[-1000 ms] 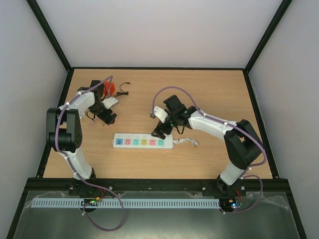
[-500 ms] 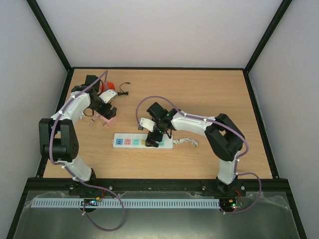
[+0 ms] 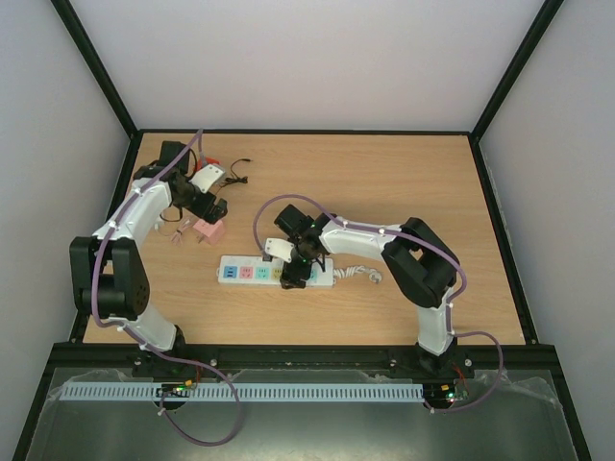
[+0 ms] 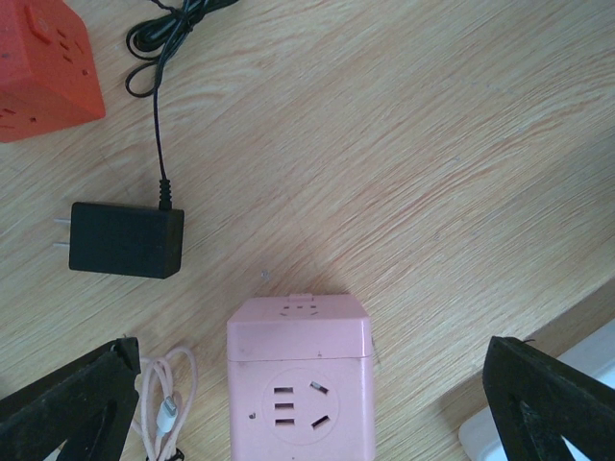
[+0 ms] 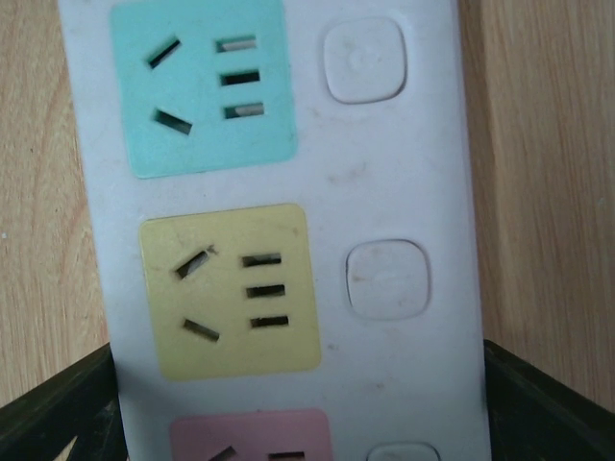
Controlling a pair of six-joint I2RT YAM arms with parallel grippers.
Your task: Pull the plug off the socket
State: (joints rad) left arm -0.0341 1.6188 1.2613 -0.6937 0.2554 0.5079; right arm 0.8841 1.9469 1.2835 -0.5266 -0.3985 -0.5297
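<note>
The wooden table [image 3: 432, 192] carries everything, and 2 arms reach in from its near edge. The right arm bends leftward, so the right hand [image 3: 295, 274] sits low over the socket [image 3: 242, 272], a long white strip lying across the middle of the table. The left hand [image 3: 211, 213] hangs further left and farther back, above a pink cube [image 3: 209, 231] with outlets of its own. Both hands are spread. The left grips nothing, and the cube lies below and clear of it. The right hand's fingers [image 5: 58, 413] straddle the strip, 1 just beside each long edge, and I cannot tell whether they touch. The step looks like bracing the strip. To do it well, close squarely on the 2 long edges, keep the strip flat, and stay off the switches [image 5: 387, 279]. The plug [image 4: 120, 239], a black adapter on a thin cord, lies loose near the pink cube and a red cube [image 4: 43, 67], its 2 prongs bare, so the pull itself seems done. Only the left wrist view shows that, along with a coiled pink cable [image 4: 165, 403]. Only the right wrist view shows the yellow face [image 5: 231, 288] and its teal neighbour empty. Only the top view shows how the hands sit relative to each other.
</note>
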